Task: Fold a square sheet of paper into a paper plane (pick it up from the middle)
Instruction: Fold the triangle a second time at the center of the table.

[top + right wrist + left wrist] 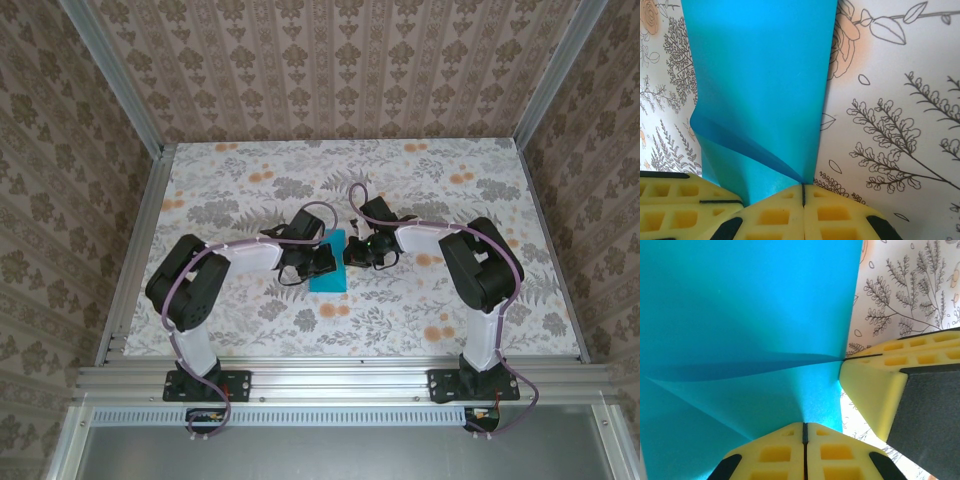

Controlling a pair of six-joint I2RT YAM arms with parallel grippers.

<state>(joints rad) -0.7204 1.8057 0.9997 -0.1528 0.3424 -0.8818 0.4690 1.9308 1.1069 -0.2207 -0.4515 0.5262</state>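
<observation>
Left gripper [805, 437] has its jaws pressed together on the sheet [740, 315], which spreads out ahead of them. Just beside it, right gripper [803, 197] is likewise clamped on the sheet's edge, and a soft ridge fans out from its tips. I judge this to be an early fold. The next move calls for carrying the pinched edge across evenly, corners aligned, then pressing it flat. The sheet is plain teal, bowed partly off the table [890, 100].

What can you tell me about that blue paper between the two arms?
The paper is thin, plain and bright teal-blue, lying near the middle of the flowered table. It is not flat: soft creases fan across it and one side lifts. The left fingers are closed on the middle of it and the right fingers on an edge of it.
</observation>
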